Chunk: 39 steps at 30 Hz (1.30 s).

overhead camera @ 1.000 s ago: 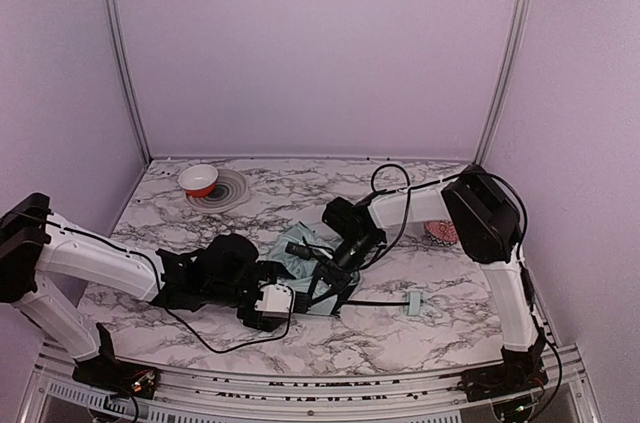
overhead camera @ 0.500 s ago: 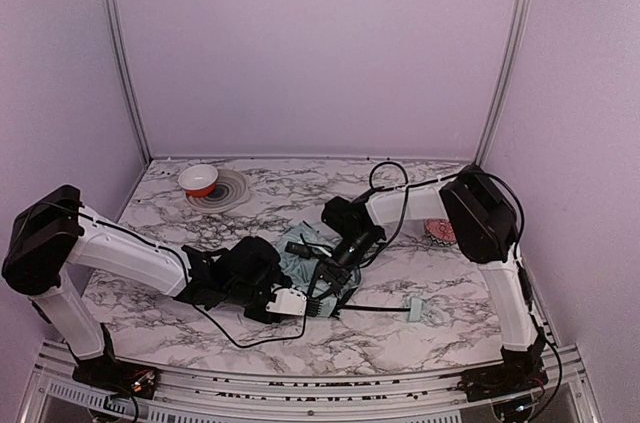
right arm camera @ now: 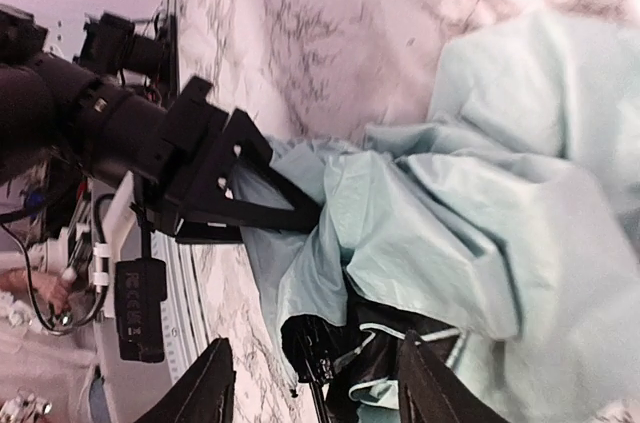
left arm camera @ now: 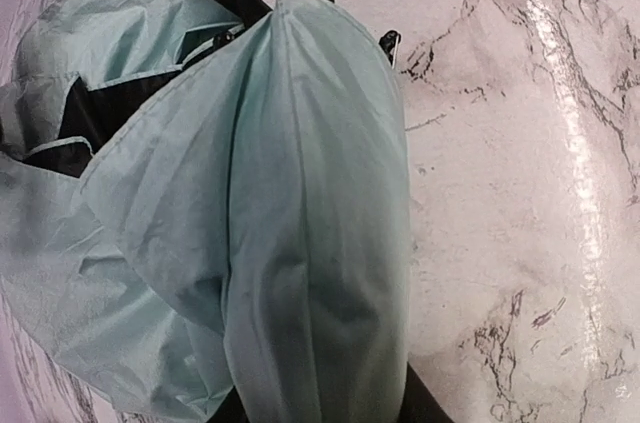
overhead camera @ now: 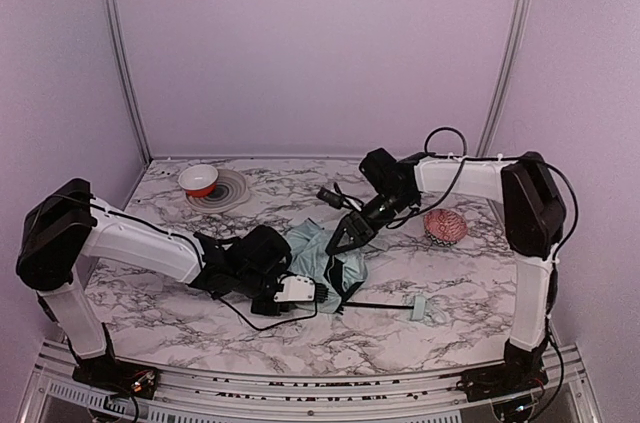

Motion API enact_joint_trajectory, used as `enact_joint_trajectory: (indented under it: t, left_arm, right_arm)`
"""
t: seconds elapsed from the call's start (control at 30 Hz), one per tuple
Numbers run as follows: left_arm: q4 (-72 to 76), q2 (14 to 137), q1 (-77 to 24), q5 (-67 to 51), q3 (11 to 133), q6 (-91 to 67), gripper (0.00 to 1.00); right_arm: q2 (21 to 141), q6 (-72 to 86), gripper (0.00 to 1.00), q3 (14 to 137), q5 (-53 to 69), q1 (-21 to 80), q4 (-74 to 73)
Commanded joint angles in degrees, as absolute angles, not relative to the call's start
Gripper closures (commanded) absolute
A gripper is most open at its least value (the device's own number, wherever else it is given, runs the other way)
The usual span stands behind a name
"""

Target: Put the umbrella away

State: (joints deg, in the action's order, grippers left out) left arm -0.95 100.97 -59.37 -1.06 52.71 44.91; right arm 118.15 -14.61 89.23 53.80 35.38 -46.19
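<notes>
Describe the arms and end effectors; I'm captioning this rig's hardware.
The left arm and right arm have white link shells with bulky black joint housings, and thin black cables loop along them. The left end effector is black with a white block; the right end effector is black with tapered fingers.

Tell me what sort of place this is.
Probably a robot test cell: a left arm and right arm bolted at the near edge of a marble-patterned table, closed in by plain lilac walls and aluminium rails.
</notes>
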Motion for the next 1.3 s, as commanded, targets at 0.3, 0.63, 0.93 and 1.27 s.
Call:
enact_joint_trajectory:
  t: [0.3,0.63,0.93,1.27]
  left_arm:
    - [-18.27,108.54,-49.00,-22.83,60.30,26.99,0.78]
    - [-31.76,119.66,-43.42,-36.46,72.53,20.89,0.82]
    - [-40.48,122.91,-42.19,-41.42,77.59,19.71,0.85]
    - [-43.85,124.12,-41.66,-46.06,78.86,21.42,0.86]
  right_arm:
    - [90.98,-8.58,0.43,67.66,32.54,36.38,-16.83]
    - [81.51,-38.38,0.38,48.84,9.26,56.72,0.71]
    - [90.92,-49.34,0.28,48.69,-3.26,58.89,7.09]
    - [101.66,-54.49,0.24,52.44,-10.13,58.90,8.60]
